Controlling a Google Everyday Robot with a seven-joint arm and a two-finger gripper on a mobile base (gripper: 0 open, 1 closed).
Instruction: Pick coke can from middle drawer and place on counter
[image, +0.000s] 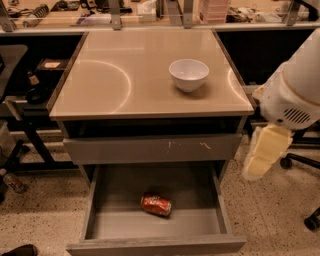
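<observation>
Speckled floor (270, 215) lying under grey cabinet. Jaws hanging right of bench (125, 85); released. Coke can (156, 204) lying sideways in open middle drawer (150, 226), down-left of jaws, well apart. Risk: round can rolling away under touch; drawer wall blocking descent.

counter top, square, tan-beige (125, 80): glossy, smooth, glare arcs | small white bowl (189, 74): shiny, glazed look | red metal coke can (156, 204): glossy, dented | wide grey middle drawer (200, 222): matt inside | upper grey drawer front (125, 149): matt, pale scuffs | floor (45, 210): speckled, stone-like | gripper (260, 157): cream, matt, plastic look, right of the drawers
</observation>
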